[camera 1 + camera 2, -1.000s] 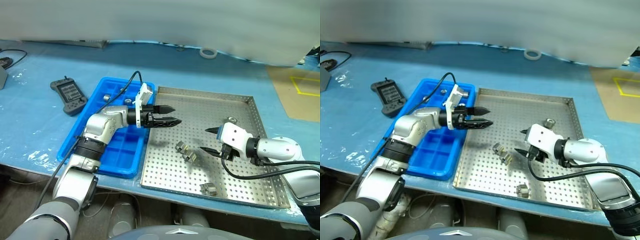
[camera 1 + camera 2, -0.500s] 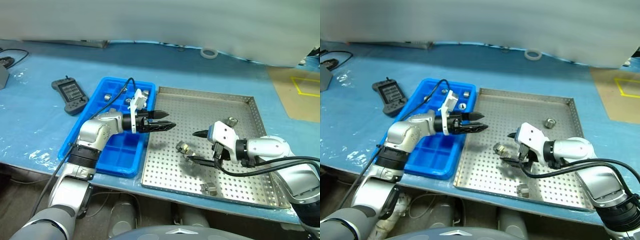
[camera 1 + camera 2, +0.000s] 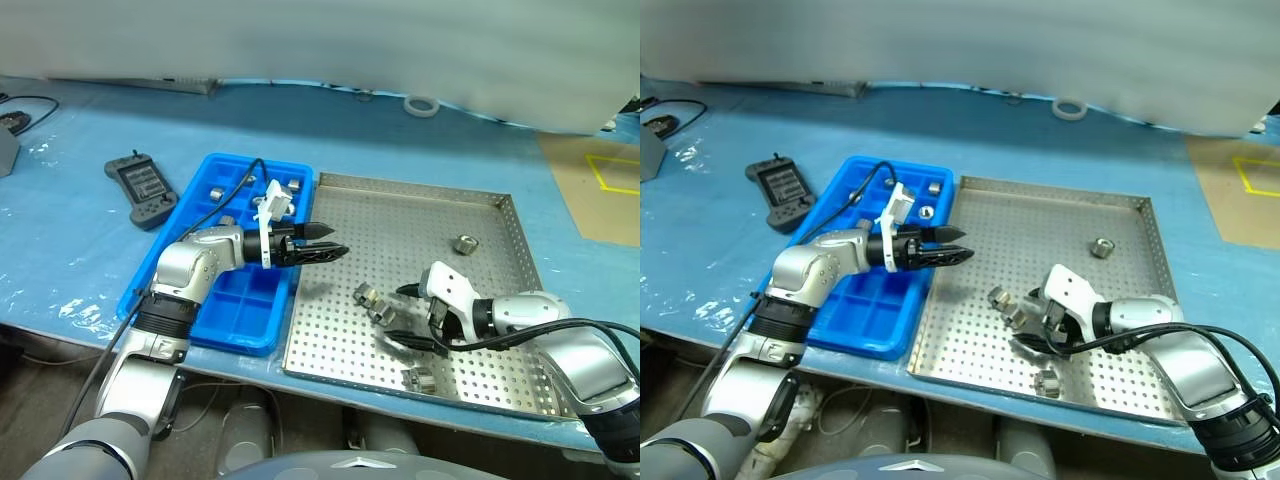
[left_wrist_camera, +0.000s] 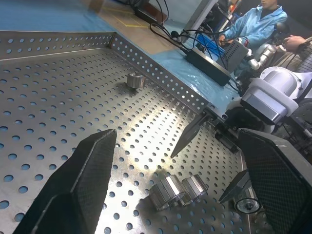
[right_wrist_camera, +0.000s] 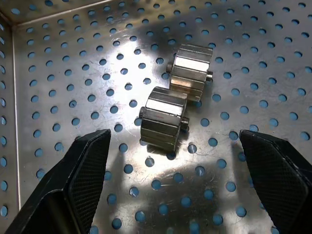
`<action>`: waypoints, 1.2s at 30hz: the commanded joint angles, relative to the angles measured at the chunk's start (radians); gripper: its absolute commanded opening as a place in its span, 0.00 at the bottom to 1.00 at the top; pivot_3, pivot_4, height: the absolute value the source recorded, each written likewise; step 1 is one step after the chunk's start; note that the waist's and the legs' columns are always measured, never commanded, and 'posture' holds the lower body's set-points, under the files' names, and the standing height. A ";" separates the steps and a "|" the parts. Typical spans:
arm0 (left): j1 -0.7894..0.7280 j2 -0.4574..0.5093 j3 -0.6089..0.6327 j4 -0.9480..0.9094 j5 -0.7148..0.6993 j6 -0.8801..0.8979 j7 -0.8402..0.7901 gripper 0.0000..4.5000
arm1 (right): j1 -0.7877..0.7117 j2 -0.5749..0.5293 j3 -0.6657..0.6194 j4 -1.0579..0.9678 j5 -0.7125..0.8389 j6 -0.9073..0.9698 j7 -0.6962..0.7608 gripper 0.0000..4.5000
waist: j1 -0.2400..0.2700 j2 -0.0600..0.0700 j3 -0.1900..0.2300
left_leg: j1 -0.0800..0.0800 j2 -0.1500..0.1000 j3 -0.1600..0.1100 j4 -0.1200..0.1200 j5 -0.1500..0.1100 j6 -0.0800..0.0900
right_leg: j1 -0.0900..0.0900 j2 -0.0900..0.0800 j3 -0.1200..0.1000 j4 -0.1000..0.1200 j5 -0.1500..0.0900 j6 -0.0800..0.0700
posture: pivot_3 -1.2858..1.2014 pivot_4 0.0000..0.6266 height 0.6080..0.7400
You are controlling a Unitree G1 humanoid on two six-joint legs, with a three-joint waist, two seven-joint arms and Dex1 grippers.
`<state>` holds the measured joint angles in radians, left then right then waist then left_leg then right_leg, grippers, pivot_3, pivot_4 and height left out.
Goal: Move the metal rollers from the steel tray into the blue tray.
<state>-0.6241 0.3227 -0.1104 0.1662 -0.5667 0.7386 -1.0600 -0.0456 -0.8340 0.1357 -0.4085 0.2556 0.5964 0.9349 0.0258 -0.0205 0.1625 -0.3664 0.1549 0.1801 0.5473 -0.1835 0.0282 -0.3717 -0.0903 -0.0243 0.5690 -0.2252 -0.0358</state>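
The steel tray holds a pair of metal rollers lying side by side, a single one further back and another near the front rim. My right gripper is open and low over the tray floor, just right of the pair. In the right wrist view the nearer roller lies between the spread fingers. My left gripper hovers open and empty over the tray's left edge. The blue tray to the left has rollers in its far compartments.
A black handheld controller lies left of the blue tray. At the table's back sits a white tape ring. A brown board with yellow tape is at the far right. A person in blue sits in the background.
My right gripper has opened wider and sunk toward the tray floor, closing in on the pair of rollers. The left gripper has shifted slightly left and down.
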 commanded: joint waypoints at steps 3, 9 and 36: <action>-0.028 0.001 0.027 -0.006 -0.008 -0.013 0.002 0.94 | -0.006 0.010 -0.010 -0.006 0.014 0.004 -0.002 0.99 | 0.000 0.000 0.000 | 0.000 0.000 0.000 0.000 0.000 0.000 | 0.000 0.000 0.000 0.000 0.000 0.000 | 0.45 0.24 1.00; -0.025 -0.008 0.030 -0.011 -0.014 -0.003 0.014 0.94 | 0.000 0.038 -0.022 -0.009 0.051 0.071 -0.022 0.99 | 0.000 0.000 0.000 | 0.000 0.000 0.000 0.000 0.000 0.000 | 0.000 0.000 0.000 0.000 0.000 0.000 | 0.45 0.24 1.00; -0.015 -0.012 0.038 -0.010 -0.007 0.002 0.041 0.94 | -0.027 0.101 0.038 0.053 0.003 0.026 -0.087 0.49 | -0.001 0.000 0.000 | 0.000 0.000 0.000 0.000 0.000 0.000 | -0.001 0.000 0.000 0.000 0.000 0.000 | 0.46 0.24 1.00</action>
<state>-0.6272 0.3110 -0.0848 0.1764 -0.5662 0.7493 -1.0187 -0.0730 -0.7235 0.1879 -0.3544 0.2590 0.6486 0.8395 0.0249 -0.0204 0.1625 -0.3668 0.1550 0.1801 0.5469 -0.1835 0.0280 -0.3724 -0.0902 -0.0243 0.5686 -0.2253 -0.0357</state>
